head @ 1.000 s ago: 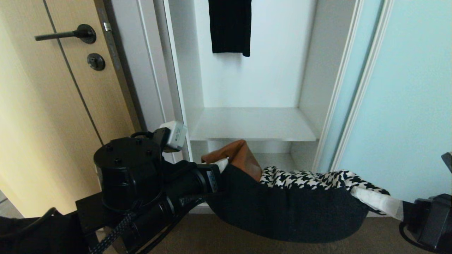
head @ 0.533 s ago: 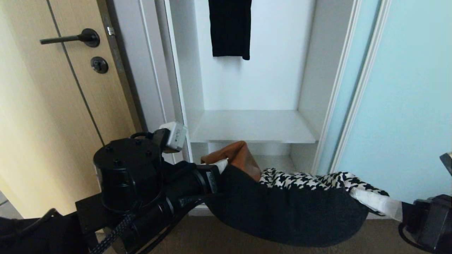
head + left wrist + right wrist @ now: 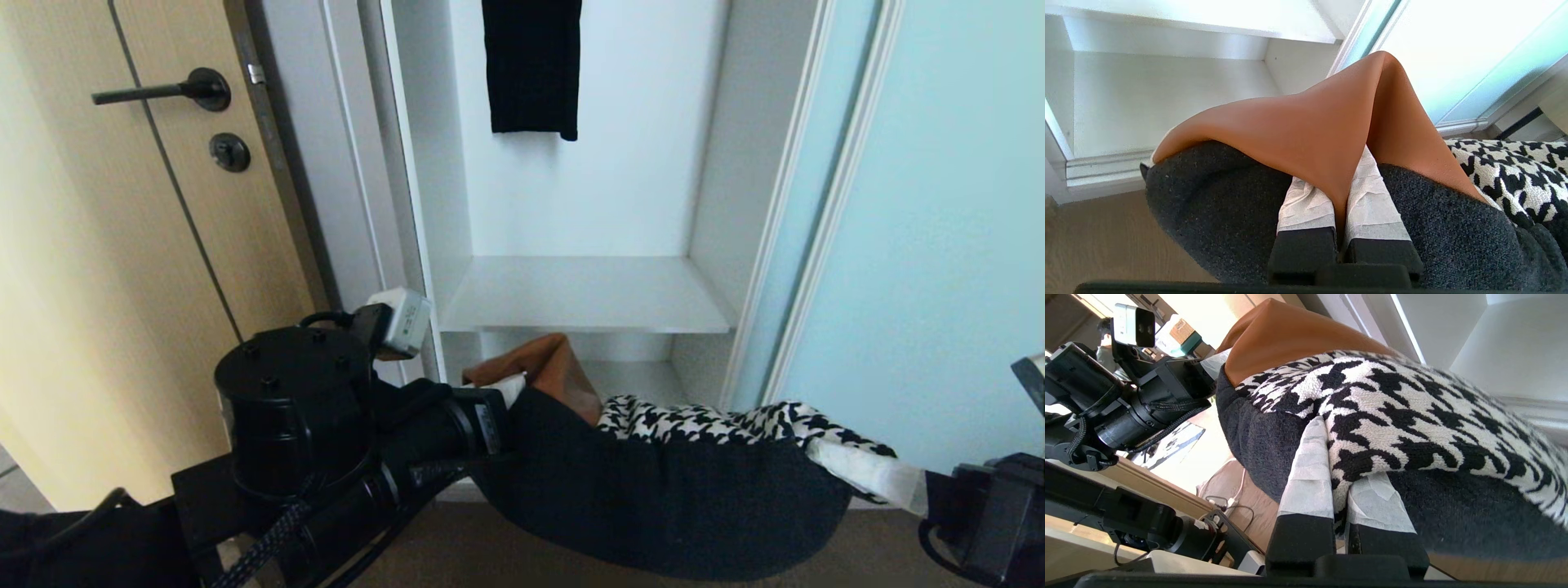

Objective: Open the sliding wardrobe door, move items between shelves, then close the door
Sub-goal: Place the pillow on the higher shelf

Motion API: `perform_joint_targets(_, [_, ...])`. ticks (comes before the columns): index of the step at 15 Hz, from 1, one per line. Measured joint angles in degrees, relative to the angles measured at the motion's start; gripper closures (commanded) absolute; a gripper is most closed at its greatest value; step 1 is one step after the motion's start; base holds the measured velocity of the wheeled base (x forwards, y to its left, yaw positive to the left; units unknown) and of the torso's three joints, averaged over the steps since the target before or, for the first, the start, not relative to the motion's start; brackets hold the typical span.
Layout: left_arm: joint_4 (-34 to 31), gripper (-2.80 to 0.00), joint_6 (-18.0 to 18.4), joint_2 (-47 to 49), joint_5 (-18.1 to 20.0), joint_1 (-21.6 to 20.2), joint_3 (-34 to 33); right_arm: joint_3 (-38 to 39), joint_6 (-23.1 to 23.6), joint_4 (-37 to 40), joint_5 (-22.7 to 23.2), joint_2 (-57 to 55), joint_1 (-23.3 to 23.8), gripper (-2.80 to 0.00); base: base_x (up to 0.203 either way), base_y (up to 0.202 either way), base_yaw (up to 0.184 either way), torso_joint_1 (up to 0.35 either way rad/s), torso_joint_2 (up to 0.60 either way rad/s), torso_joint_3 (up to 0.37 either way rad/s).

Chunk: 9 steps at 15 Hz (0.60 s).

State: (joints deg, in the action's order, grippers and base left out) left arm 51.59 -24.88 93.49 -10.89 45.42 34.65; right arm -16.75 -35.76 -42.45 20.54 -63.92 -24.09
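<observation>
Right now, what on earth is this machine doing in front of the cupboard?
The robot is holding a cushion between both grippers, one at each end. The left gripper pinches the brown leather corner; the right gripper pinches the black-and-white checked end, so the cushion sags in the middle. It hangs in front of the open wardrobe, below the white shelf. The sliding door is pushed aside to the right, and a black garment hangs inside.

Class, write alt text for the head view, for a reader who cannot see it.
Two black grippers, left gripper and right gripper, hold a sagging houndstooth, tan leather and black cushion by its ends before an open white wardrobe. A bare white shelf lies behind it, below a hanging black garment; the aqua frosted-glass sliding door stands right.
</observation>
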Motion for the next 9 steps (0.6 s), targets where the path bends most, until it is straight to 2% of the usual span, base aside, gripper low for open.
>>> perform_joint_targets(9, [0.0,0.0,-0.02,0.02,-0.05,-0.47,0.26,0.22,0.01,-0.05,0.1,0.0,-0.11,0.0,0.196,0.0,0.001,0.005,0.0,0.002])
